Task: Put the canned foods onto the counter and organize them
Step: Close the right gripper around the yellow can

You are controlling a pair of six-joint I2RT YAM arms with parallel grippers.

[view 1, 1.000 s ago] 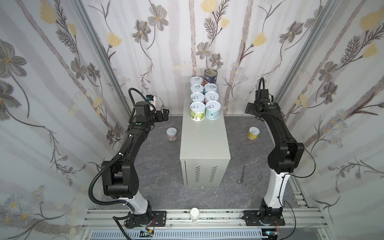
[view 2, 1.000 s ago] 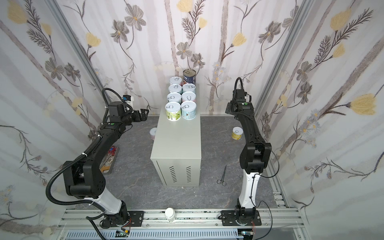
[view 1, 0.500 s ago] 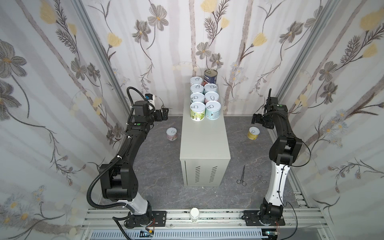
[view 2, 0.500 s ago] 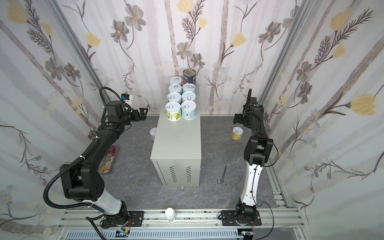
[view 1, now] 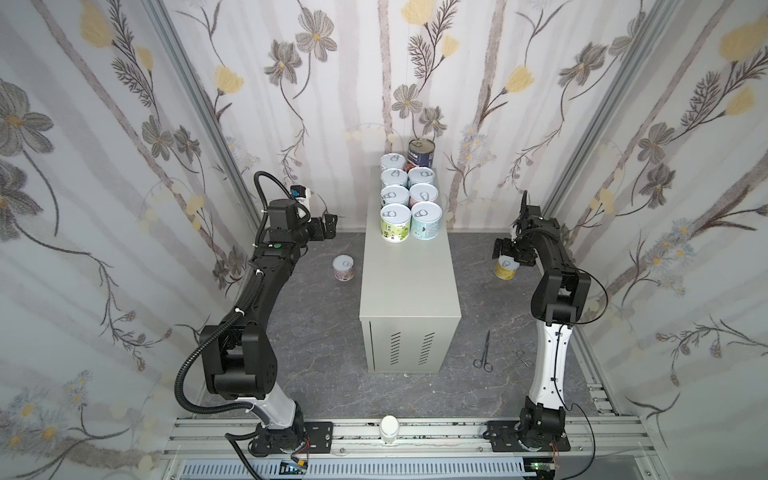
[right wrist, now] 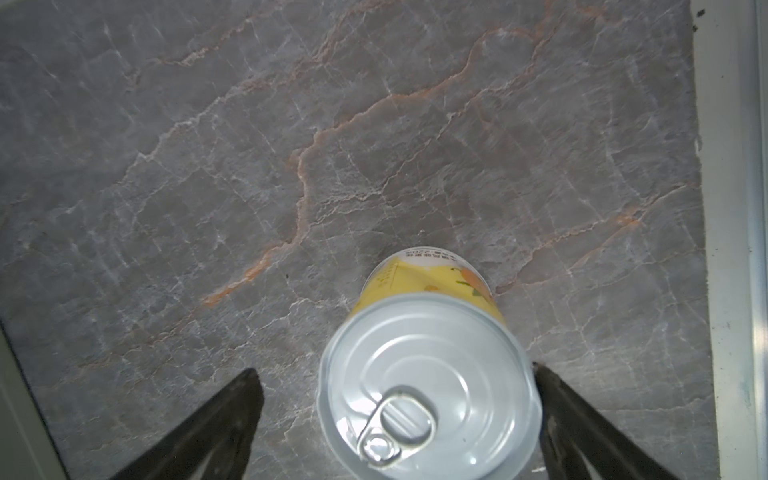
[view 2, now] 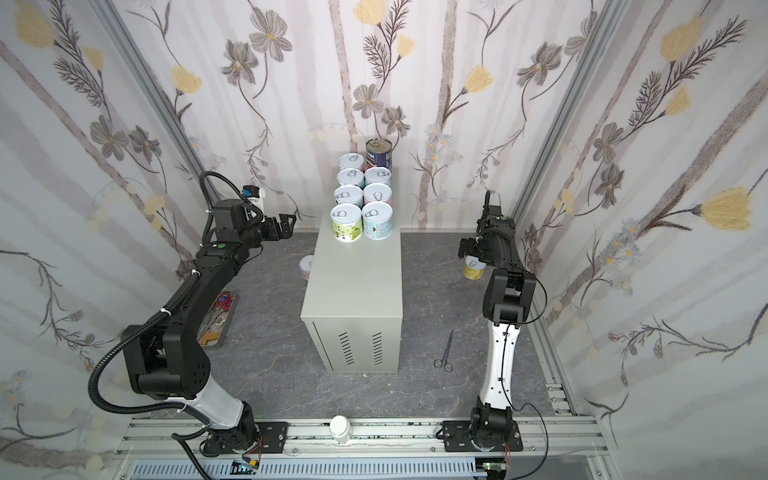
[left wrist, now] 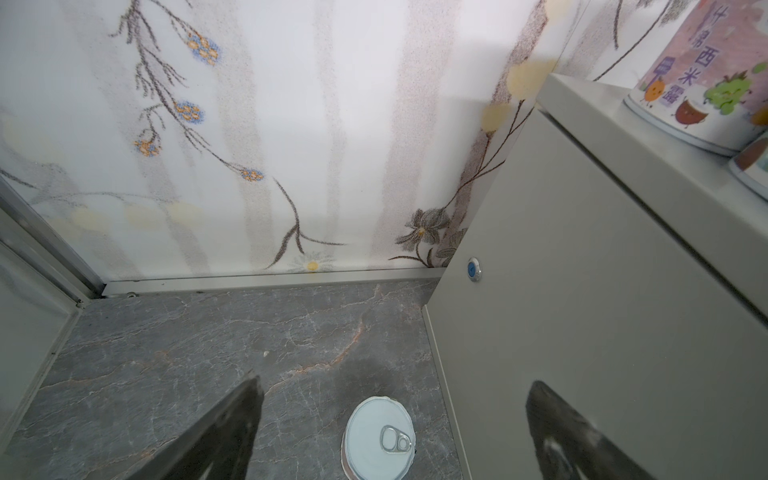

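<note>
Right wrist view: right end effector (right wrist: 392,370) spread wide, one finger on either side of the yellow can (right wrist: 428,386). No pinch yet. Can stands upright on the floor (right wrist: 291,166), right of the surface (view 1: 409,282).

Both top views: eight cans (view 1: 395,194) on the surface's far end, two columns of four, tall dark can (view 1: 421,151) at the far right corner. Pink can (view 1: 343,269) upright on the floor, just left of the surface. Left end effector (view 1: 328,224) spread and empty, hanging above the floor roughly over that can.

Judgement: eight of ten placed. Two floor cans left, yellow one likely next. Near half of the surface bare, room enough for both.
</note>
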